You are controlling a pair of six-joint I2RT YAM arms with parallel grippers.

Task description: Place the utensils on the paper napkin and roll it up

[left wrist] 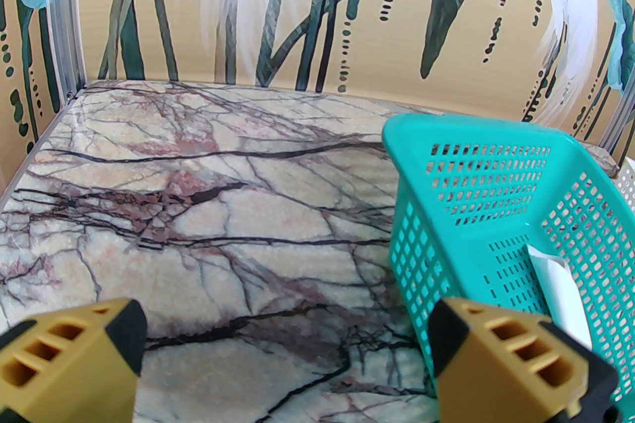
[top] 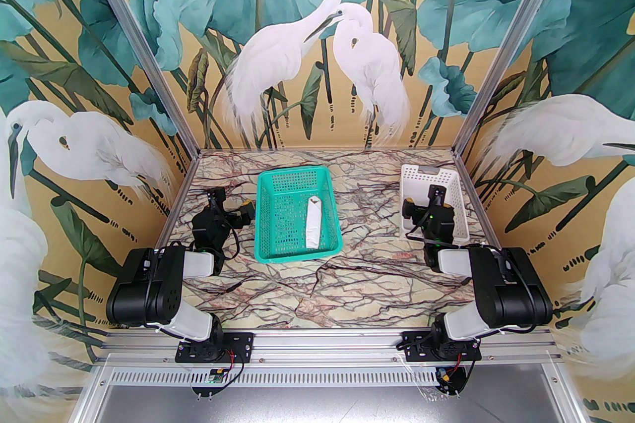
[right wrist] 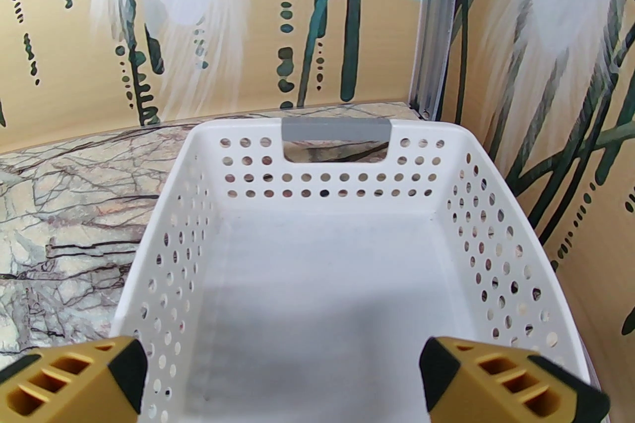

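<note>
- Teal plastic basket (top: 297,257) with lots of small holes sits in the middle of the marble-look desk (top: 347,292).
- A rolled-up white paper napkin (top: 313,225) lies inside that basket, near its right wall, pointing away from the arms.
- A tiny tip of the brown utensils (top: 314,201) peeks out of the roll's far end; the rest is hidden in the paper.
- The yellow left fingers (left wrist: 496,346) are spread wide apart and grasp nothing; they hang just beside the teal basket's left wall.
- A white plastic basket (right wrist: 163,193) with round holes stands at the far right of the desk.
- The right fingers (right wrist: 496,376) are spread wide too, grasping nothing, above the white basket's near end.
</note>
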